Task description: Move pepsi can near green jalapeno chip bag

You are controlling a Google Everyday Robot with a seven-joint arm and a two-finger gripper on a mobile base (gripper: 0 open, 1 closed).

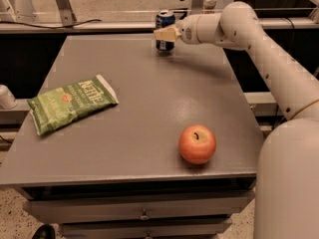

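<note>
The pepsi can, dark blue with a silver top, is at the back edge of the grey table, standing on the surface. My gripper reaches in from the right and is shut on the can, with one cream finger across its front. The green jalapeno chip bag lies flat near the table's left edge, far from the can, with its white lettering facing up.
A red-orange apple sits near the table's front right. My white arm stretches along the right side. A metal rail runs behind the table. A pale object stands off the left edge.
</note>
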